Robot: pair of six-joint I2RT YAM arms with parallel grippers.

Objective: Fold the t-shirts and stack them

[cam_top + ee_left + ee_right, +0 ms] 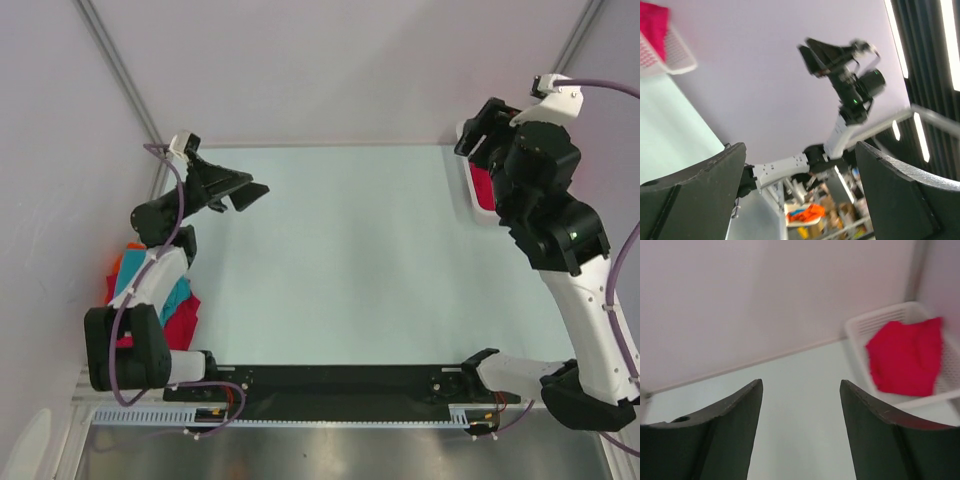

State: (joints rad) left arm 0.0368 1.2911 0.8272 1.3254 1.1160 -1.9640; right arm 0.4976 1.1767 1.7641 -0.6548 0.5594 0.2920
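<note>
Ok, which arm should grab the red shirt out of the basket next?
Right. The right hand hovers open beside the basket at the far right corner, the red shirt in its wrist view. The left hand is across the table, on the folded stack's side.

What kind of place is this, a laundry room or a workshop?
Probably a robotics lab test cell, not a laundry: a left arm and right arm bolted to a pale table, plain walls around it, a red t-shirt in a white basket, and more t-shirts piled at the left edge.
</note>
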